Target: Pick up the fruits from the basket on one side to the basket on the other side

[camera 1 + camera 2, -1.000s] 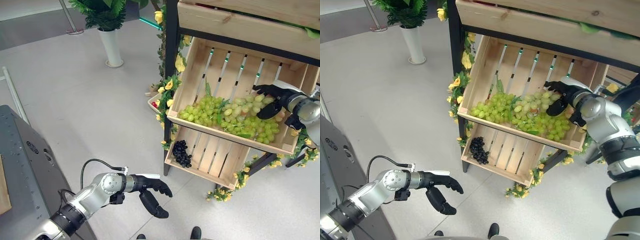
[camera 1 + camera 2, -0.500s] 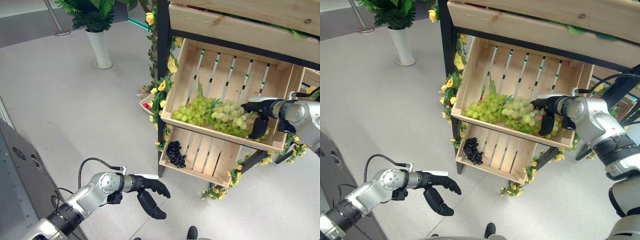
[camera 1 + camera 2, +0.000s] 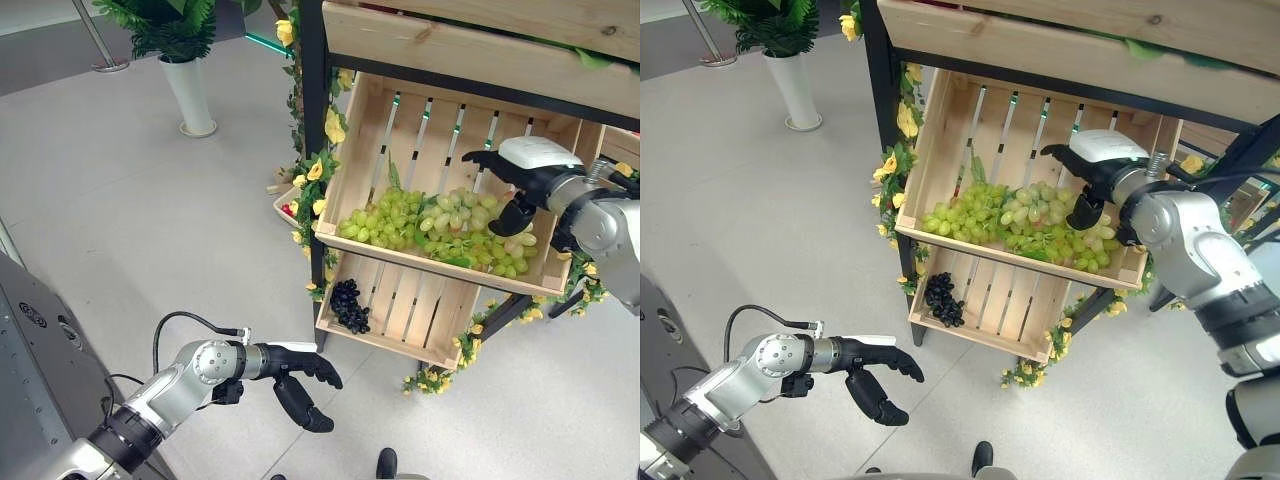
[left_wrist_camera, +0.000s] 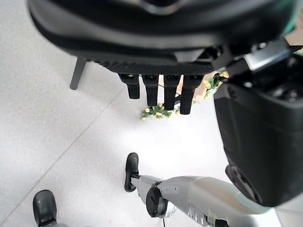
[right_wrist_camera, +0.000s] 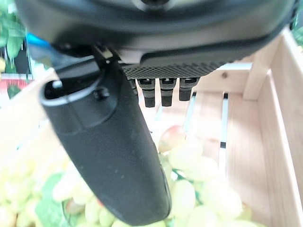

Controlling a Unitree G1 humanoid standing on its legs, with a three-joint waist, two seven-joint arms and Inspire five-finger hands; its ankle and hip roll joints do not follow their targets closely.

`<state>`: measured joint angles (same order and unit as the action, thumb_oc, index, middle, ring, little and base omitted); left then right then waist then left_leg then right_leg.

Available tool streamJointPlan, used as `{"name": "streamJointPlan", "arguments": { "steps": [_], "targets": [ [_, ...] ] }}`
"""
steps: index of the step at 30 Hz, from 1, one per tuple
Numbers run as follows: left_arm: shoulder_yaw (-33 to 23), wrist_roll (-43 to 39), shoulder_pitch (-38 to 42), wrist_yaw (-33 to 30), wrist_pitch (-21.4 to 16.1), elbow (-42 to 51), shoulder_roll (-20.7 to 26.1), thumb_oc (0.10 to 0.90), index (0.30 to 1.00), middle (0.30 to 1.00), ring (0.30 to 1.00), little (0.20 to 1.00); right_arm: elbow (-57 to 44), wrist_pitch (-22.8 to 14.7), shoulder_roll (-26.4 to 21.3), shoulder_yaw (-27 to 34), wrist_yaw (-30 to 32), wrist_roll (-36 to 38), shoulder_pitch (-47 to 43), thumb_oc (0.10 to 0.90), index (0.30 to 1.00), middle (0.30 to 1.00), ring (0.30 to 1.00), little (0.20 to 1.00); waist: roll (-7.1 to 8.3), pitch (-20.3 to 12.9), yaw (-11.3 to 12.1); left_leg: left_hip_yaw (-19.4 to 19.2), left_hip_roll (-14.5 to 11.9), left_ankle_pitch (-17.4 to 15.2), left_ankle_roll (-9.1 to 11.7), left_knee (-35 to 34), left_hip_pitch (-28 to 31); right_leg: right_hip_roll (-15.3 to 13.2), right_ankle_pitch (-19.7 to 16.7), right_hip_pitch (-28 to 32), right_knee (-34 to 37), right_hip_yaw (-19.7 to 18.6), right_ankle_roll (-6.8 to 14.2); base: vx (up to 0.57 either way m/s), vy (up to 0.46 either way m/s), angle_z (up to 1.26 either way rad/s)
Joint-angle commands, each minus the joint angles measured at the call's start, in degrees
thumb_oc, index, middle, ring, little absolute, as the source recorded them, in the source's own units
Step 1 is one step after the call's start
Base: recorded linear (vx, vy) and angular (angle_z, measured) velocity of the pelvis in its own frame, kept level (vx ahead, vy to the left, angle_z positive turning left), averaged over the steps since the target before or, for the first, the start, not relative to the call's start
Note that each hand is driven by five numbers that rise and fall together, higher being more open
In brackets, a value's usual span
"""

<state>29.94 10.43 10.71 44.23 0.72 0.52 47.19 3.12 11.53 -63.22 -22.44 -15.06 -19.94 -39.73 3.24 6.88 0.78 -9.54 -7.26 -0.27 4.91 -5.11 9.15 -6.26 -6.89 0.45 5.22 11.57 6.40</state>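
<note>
The right hand (image 3: pixel 1095 172) hovers over the green grapes (image 3: pixel 1025 225) at the 3 o'clock end of the upper wooden crate (image 3: pixel 940 150), its fingers (image 5: pixel 161 91) relaxed and spread, holding nothing. The grapes lie heaped along the crate's front edge. A dark grape bunch (image 3: pixel 941 298) sits in the lower crate (image 3: pixel 1025 310). The left hand (image 3: pixel 296 373) hangs low at 7 o'clock above the floor (image 3: pixel 150 220), fingers loosely open.

Top crate (image 3: pixel 470 45) cut off by upper edge; green grapes (image 5: pixel 189 198) blurred close-up; potted plant (image 3: pixel 170 30) leaves cropped.
</note>
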Motion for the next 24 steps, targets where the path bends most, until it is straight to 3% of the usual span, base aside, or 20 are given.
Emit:
{"name": "streamJointPlan", "arguments": {
  "steps": [1, 3, 5, 7, 9, 13, 18, 24],
  "targets": [
    [-2.76, -3.29, 1.82, -2.45, -1.87, 4.80, 1.50, 0.800, 0.900, 0.900, 0.900, 0.900, -2.20, 2.83, -5.61, 6.36, 6.93, -2.99, -4.61, 0.800, 0.900, 0.900, 0.900, 0.900, -0.27, -3.22, -0.25, 0.71, 2.25, -1.61, -1.88, 0.11, -2.38, -1.76, 4.57, 5.43, -0.22, -1.56, 3.98, 0.00, 0.000, 0.00],
    [-3.19, -3.29, 1.71, -2.17, -1.09, 5.56, 1.35, 0.800, 0.900, 0.900, 0.900, 0.900, -6.39, 3.31, -4.36, 10.04, 6.44, -1.67, -0.53, 0.800, 0.900, 0.900, 0.900, 0.900, -0.48, -3.05, -0.42, 0.65, 2.28, -1.76, -1.93, 0.11, -2.22, -1.88, 4.64, 5.58, -0.25, -1.60, 4.05, 0.00, 0.000, 0.00],
    [-2.99, -3.03, 2.04, -2.84, -0.85, 4.99, 0.86, 0.800, 0.900, 0.900, 0.900, 0.900, -10.79, 5.04, -2.42, 12.40, 2.44, 8.44, 2.58, 0.800, 0.900, 0.900, 0.900, 0.900, -0.64, -2.80, -0.75, 0.49, 2.35, -1.86, -2.02, 0.11, -2.11, -2.02, 4.61, 5.55, -0.26, -1.74, 4.03, -0.01, 0.037, -0.01],
    [-2.87, -3.07, 2.28, -3.05, -0.89, 4.52, 0.59, 0.800, 0.900, 0.900, 0.900, 0.900, -12.20, 5.48, -1.51, 13.29, 1.38, 13.00, 4.51, 0.800, 0.900, 0.900, 0.900, 0.900, -0.62, -2.71, -0.81, 0.46, 2.39, -1.92, -2.04, 0.11, -2.05, -2.10, 4.64, 5.61, -0.26, -1.71, 4.01, -0.01, 0.016, 0.00],
    [-2.30, -3.32, 2.97, -3.98, -1.05, 2.94, -0.13, 0.800, 0.900, 0.900, 0.900, 0.900, -13.46, 3.61, 1.25, 13.37, -1.51, 21.08, 7.90, 0.800, 0.900, 0.900, 0.900, 0.900, -0.62, -2.61, -1.11, 0.27, 2.44, -2.08, -2.05, 0.11, -1.93, -2.28, 4.61, 5.63, -0.26, -1.57, 3.95, -0.01, 0.039, 0.00],
    [-1.47, -2.81, 3.47, -5.43, -2.14, 0.81, -0.82, 0.800, 0.900, 0.900, 0.900, 0.900, -13.79, 0.75, 3.35, 12.84, -2.74, 28.50, 10.20, 0.800, 0.900, 0.900, 0.900, 0.900, -0.53, -2.47, -1.09, 0.25, 2.58, -2.16, -2.11, 0.11, -1.91, -2.57, 4.48, 5.65, -0.27, -1.26, 3.98, -0.01, 0.041, -0.01],
    [-1.01, -2.35, 3.30, -7.95, -4.69, -2.44, -2.44, 0.800, 0.900, 0.900, 0.900, 0.900, -13.85, -2.77, 8.50, 12.36, -6.31, 42.88, 12.45, 0.800, 0.900, 0.900, 0.900, 0.900, -0.52, -2.74, -0.68, 0.68, 3.24, -2.43, -2.24, 0.11, -2.26, -3.39, 4.26, 5.48, -0.25, -0.35, 4.30, -0.01, 0.067, -0.01],
    [-2.96, -2.56, 1.71, -12.42, -6.38, -3.61, -4.37, 0.800, 0.900, 0.900, 0.900, 0.900, -16.52, -6.67, 14.75, 14.61, -9.07, 52.57, 17.96, 0.800, 0.900, 0.900, 0.900, 0.900, -0.77, -2.96, -0.08, 1.29, 3.98, -2.65, -2.54, 0.11, -2.83, -4.43, 3.99, 5.08, -0.50, 0.61, 4.79, -0.01, 0.067, 0.01]
  ]
}}
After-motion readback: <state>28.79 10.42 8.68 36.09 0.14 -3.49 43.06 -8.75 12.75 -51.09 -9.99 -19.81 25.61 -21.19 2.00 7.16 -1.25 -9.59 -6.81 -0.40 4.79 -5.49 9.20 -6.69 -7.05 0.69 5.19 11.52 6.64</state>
